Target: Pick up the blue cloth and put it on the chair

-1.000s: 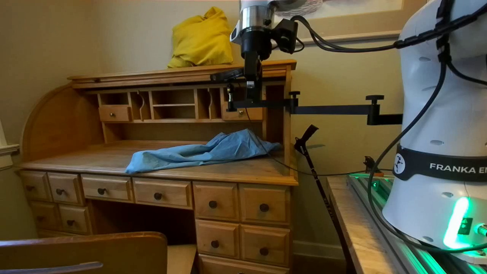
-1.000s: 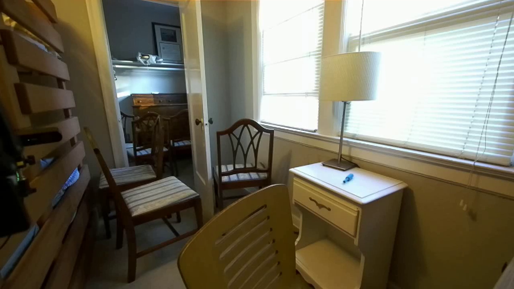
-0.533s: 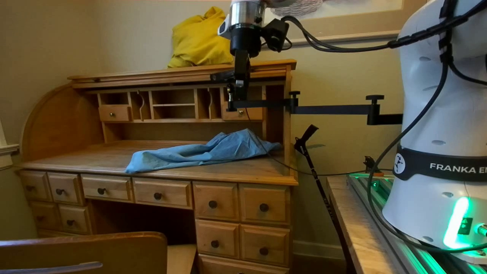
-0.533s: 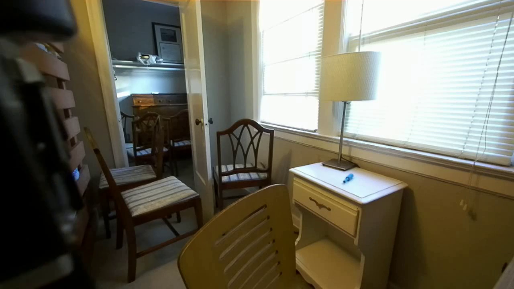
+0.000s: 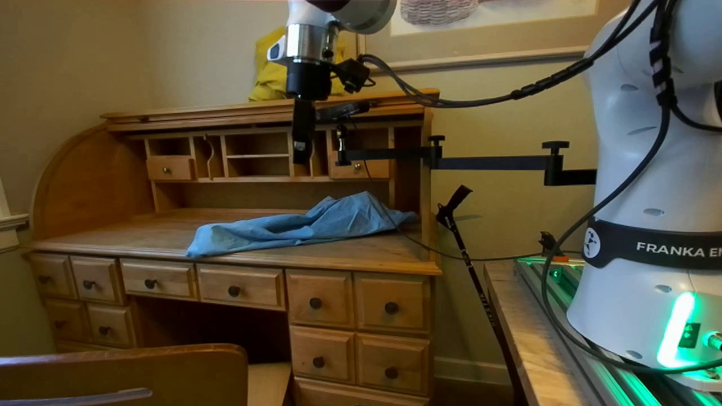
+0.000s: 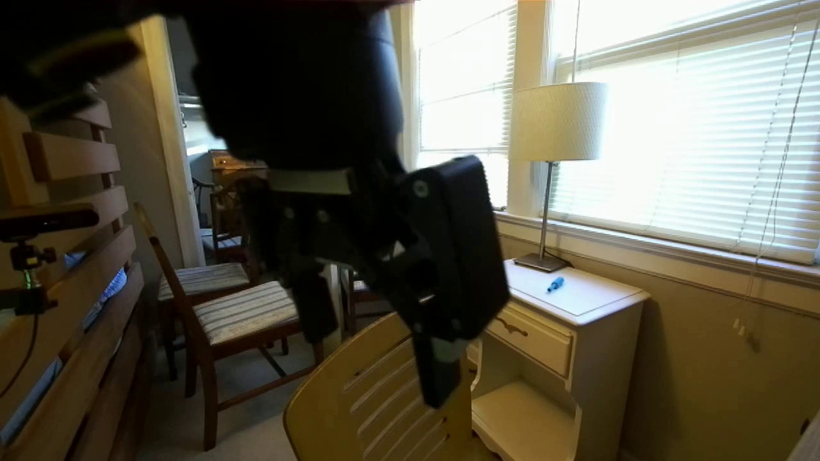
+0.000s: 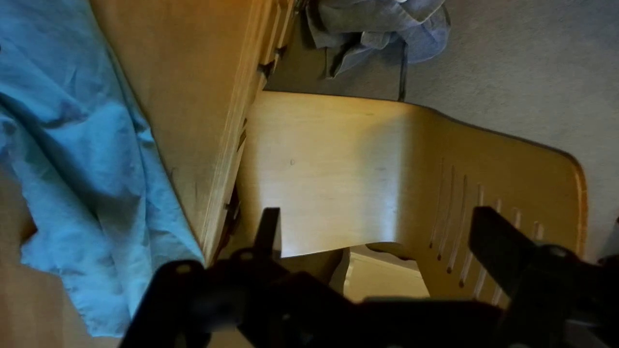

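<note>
Cloth (image 5: 304, 226) on desk (image 5: 141, 230), lower than tool (image 7: 376, 222), well apart

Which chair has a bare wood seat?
The slotted-back chair at the desk: its seat is plain wood in the wrist view. The dark chairs in an exterior view have striped seats where visible.

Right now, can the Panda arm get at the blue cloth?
Likely yes: the gripper hangs open and empty, higher than the blue cloth, whose middle lies uncovered. In an exterior view a cable runs in front of one end; perhaps grab elsewhere.
</note>
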Tool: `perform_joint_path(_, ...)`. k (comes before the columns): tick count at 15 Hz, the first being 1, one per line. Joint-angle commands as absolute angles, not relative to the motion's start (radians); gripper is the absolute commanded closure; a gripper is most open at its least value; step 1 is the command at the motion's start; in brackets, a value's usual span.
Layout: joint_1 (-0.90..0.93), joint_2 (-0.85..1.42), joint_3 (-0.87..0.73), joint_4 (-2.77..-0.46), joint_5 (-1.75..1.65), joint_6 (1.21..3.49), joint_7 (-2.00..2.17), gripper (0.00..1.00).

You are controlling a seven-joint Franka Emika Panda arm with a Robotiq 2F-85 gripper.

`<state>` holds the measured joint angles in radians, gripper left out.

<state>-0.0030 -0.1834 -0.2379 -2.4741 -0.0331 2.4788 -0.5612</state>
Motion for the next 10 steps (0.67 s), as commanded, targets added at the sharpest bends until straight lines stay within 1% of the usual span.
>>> perform_joint_path(1, -0.021, -0.058, -0.219, -2.389, 0.038, 2.557, -0.557, 0.00)
perform_joint_path(7, -0.045, 0.048, -0.166, -2.294, 0.247, 2.603, -0.511, 0.00)
perform_joint_path(10, -0.060, 0.088, -0.139, -2.255, 0.259, 2.649, -0.434, 0.00)
